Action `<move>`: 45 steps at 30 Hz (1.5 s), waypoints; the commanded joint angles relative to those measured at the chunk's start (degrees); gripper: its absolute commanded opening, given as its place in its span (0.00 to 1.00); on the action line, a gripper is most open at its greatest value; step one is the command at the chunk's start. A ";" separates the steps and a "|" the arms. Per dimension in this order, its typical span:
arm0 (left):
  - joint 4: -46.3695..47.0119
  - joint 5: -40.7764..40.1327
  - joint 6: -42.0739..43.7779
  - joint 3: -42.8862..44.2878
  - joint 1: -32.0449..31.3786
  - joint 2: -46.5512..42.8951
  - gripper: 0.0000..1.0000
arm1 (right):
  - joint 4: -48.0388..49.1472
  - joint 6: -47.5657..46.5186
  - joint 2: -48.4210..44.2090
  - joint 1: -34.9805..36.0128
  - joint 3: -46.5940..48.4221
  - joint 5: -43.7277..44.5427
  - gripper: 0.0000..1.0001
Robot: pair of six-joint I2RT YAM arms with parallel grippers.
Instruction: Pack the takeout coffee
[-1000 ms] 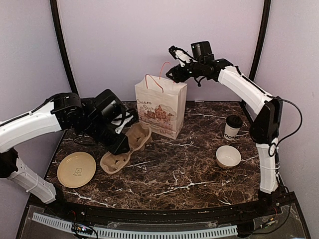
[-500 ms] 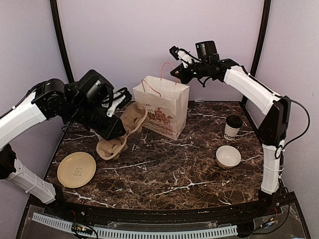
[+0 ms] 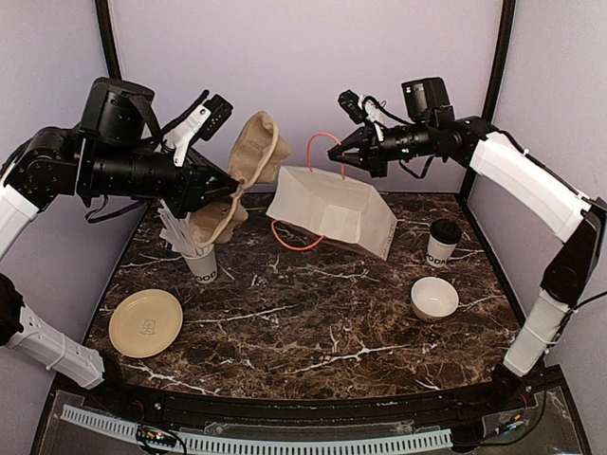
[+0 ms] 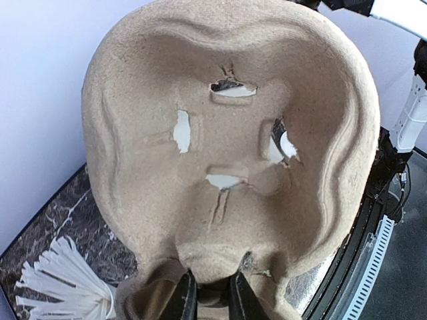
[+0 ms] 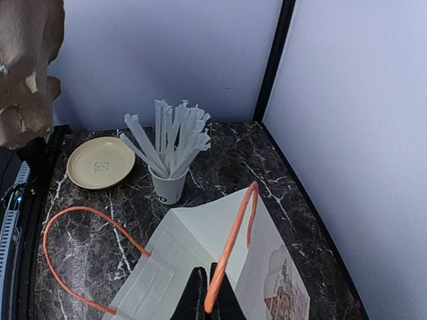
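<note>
Top view alone shows the takeout coffee [image 3: 442,243] far right; wrist views show left hand [image 4: 210,297] gripping the cup carrier [image 4: 227,133], right hand [image 5: 205,293] pinching the bag handle [image 5: 230,247].

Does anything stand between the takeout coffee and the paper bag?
Nothing visible does. The takeout coffee stands right of the tilted paper bag, apart from it; the white bowl sits nearer the arms' bases, off that line.
</note>
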 commanded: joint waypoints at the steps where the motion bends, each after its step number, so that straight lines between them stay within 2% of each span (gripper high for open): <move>1: 9.12 6.78 7.40 -1.14 -0.34 -2.45 0.18 | -3.28 -3.47 -2.99 2.43 -3.83 -6.38 0.00; 5: 15.13 12.99 10.10 -4.56 -0.38 -4.42 0.17 | -9.38 -7.01 -4.54 3.51 -4.98 -10.64 0.00; 10: 29.83 23.56 13.08 -15.28 -0.46 -8.59 0.17 | -15.15 -9.57 -5.82 4.61 -6.31 -12.02 0.00; 15: 32.35 31.37 14.79 -14.60 -1.40 -6.14 0.17 | -23.01 -12.98 -6.01 5.47 -4.03 -15.76 0.00; 19: 33.44 33.05 17.64 -14.54 -3.91 -4.54 0.17 | -26.24 -14.16 -6.75 5.62 -3.07 -15.46 0.00; 24: 33.13 33.03 20.15 -15.34 -6.20 -1.10 0.17 | -29.31 -16.10 -7.54 5.62 -3.17 -16.28 0.00; 34: 30.88 24.92 30.12 -14.54 -13.68 3.05 0.17 | -31.67 -15.74 -9.83 5.62 -2.37 -19.71 0.00; 38: 30.74 23.33 32.21 -14.92 -14.69 3.55 0.16 | -32.28 -15.63 -10.38 5.61 -2.62 -22.66 0.00; 45: 31.14 20.84 35.80 -16.71 -14.89 6.22 0.16 | -33.78 -17.94 -11.52 5.56 -4.70 -22.61 0.00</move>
